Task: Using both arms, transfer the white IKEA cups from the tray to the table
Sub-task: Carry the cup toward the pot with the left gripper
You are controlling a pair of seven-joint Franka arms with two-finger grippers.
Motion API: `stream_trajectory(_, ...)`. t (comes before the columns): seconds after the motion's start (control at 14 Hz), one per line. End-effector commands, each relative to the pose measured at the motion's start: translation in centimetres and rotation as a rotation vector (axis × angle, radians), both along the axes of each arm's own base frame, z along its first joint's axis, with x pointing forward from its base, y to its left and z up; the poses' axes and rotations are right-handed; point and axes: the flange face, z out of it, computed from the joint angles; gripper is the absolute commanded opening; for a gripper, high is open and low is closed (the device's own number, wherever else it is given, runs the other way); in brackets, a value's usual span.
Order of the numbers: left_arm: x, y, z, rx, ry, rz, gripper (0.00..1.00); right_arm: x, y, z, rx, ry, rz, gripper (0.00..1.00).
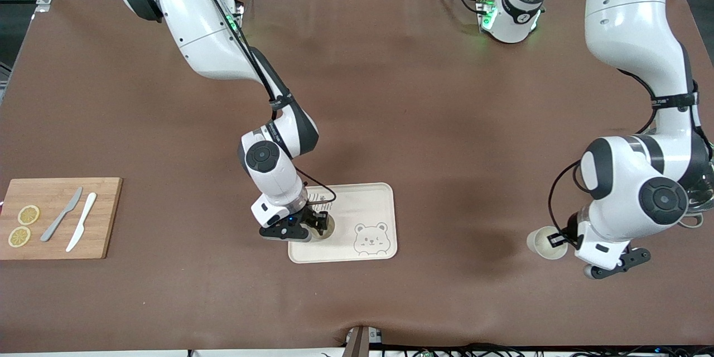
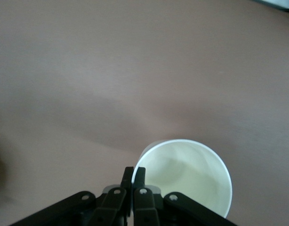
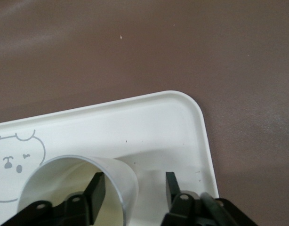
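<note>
Two arms, right arm (image 1: 223, 50) and left arm (image 1: 636, 67), are showing glossy white rounded shells with black joint bands and round black caps. Thin black cables are running along each, strapped down by black bands. Green lights are glowing near the bases. Each is ending in a black two-finger gripper, right gripper (image 1: 320, 227) and left gripper (image 1: 555, 240), with silver screws.

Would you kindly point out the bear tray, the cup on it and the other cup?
bear tray (image 1: 372, 204): front view, bare floor.
cup on tray (image 3: 114, 173): right wrist view, outer wall.
other cup (image 2: 191, 172): left wrist view, inside.
</note>
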Motion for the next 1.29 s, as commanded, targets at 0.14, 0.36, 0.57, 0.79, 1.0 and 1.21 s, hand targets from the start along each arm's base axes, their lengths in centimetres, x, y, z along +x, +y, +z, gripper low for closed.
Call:
stream_trajectory(0.14, 0.2, 1.8, -3.9, -0.005, -0.025, -0.034, 0.0, 0.5, 0.2, 0.3, -0.003, -0.015, 0.001, 0.0)
stream_trajectory(0.36, 0.1, 2.1, -6.1, 0.004, -0.062, -0.034, 0.0, 0.6, 0.0, 0.3, -0.004, -0.016, -0.001, 0.0)
stream_trajectory(0.57, 0.1, 2.1, -6.9, 0.008, -0.066, -0.035, 0.0, 0.6, 0.1, 0.8, -0.002, -0.013, -0.001, 0.0)
stream_trajectory(0.79, 0.1, 2.2, -7.6, 0.01, -0.055, -0.063, 0.0, 0.8, 0.2, 3.4, 0.012, -0.021, -0.006, 0.0)
stream_trajectory(1.0, 0.0, 3.0, -7.8, 0.012, -0.051, -0.066, 0.27, 0.2, -0.3, 8.2, -0.02, 0.066, -0.005, 0.0)
stream_trajectory(1.21, 0.1, 3.0, -7.6, 0.012, -0.052, -0.068, 0.53, 0.4, -2.9, 13.4, -0.043, 0.109, 0.035, 0.0)
